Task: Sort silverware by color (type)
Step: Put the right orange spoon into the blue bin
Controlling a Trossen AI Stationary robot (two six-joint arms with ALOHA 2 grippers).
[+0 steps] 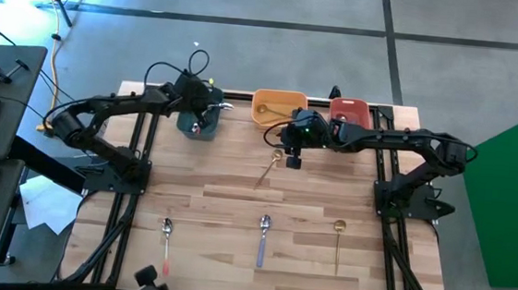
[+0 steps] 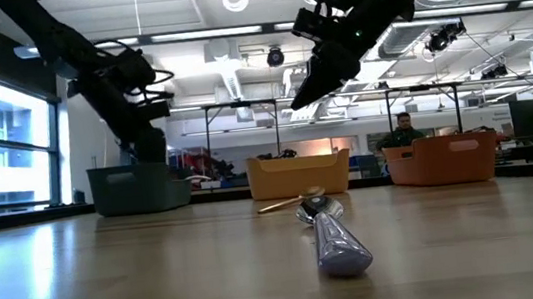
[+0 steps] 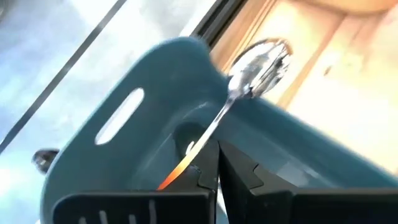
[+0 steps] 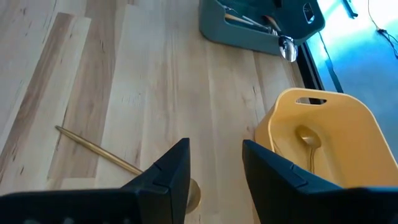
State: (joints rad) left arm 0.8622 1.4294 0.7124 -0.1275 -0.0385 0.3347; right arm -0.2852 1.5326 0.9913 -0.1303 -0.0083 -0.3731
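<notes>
My left gripper [image 1: 208,113] hovers at the teal bin [image 1: 196,126] by the far edge, shut on nothing, beside a red-handled spoon [image 3: 217,118]. The spoon's shiny head [image 3: 261,61] juts past the bin's rim. My right gripper [image 4: 214,165] is open above the table's middle, right over the bowl [image 4: 194,194] of an all-gold spoon [image 1: 269,169] lying flat on the wood. Its fingers touch nothing. A gold spoon [image 4: 309,146] lies in the yellow bin [image 1: 279,105]. Several spoons [image 4: 249,20] rest in the teal bin. The spoon's red handle [image 3: 177,175] lies beside the two shut fingers [image 3: 208,165]. The slim metal neck slants up past the outside of the fingers. The spoon rests on the edge of the teal bin [image 3: 143,143], with its head beyond the rim.
The red bin [image 1: 350,110] stands to the right of the yellow one. Near the table's front edge lie a red-handled spoon [image 1: 166,244], a blue-handled spoon [image 1: 262,243] and a gold spoon [image 1: 337,242]. A person [image 2: 403,132] sits in the room behind the table.
</notes>
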